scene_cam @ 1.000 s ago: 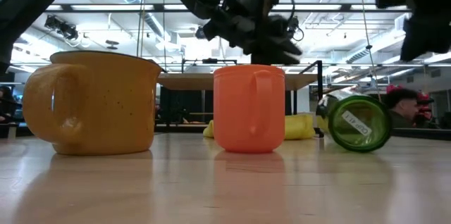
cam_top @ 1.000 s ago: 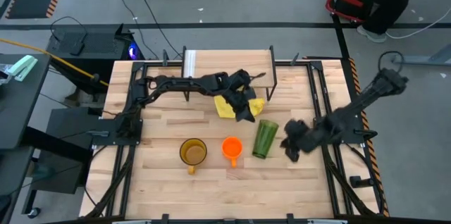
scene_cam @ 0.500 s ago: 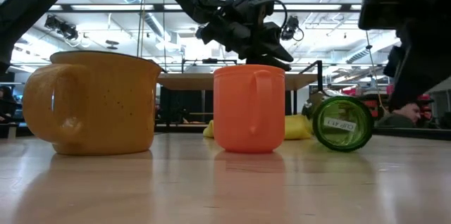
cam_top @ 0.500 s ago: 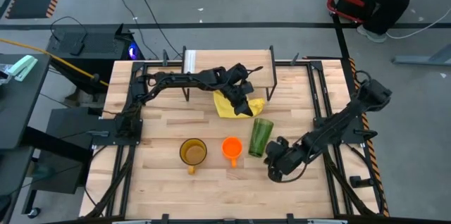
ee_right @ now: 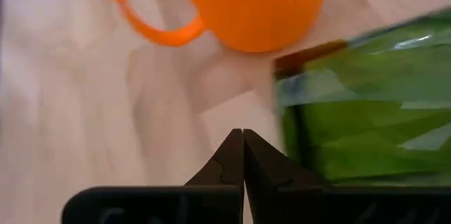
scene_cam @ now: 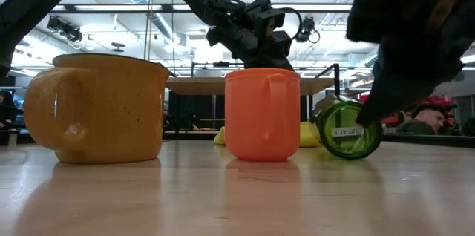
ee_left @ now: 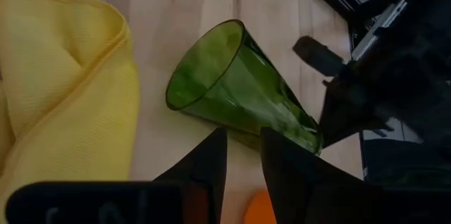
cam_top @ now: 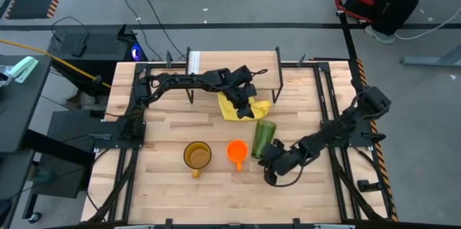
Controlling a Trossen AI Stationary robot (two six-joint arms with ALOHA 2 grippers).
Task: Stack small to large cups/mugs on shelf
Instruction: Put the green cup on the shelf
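High view: the green tumbler [cam_top: 263,135] is seen lying on its side near the middle of the desk [cam_top: 166,193], its mouth turned toward the far edge and the yellow cloth [cam_top: 232,108]. The orange mug [cam_top: 237,152] stands upright just beside it, and the amber-yellow mug [cam_top: 197,156] stands upright beyond that, toward the left edge. The shelf [cam_top: 234,67] is set at the far edge, well apart from all three.

The right claw [cam_top: 268,163] is lowered just beside the tumbler's base, toward the near edge; in the right wrist view its fingers [ee_right: 232,157] are pressed together on nothing, with the tumbler next to them. The left claw [cam_top: 245,108] is held above the yellow cloth, near the tumbler's mouth; in the left wrist view its fingers [ee_left: 204,166] are spread slightly, with nothing between them.
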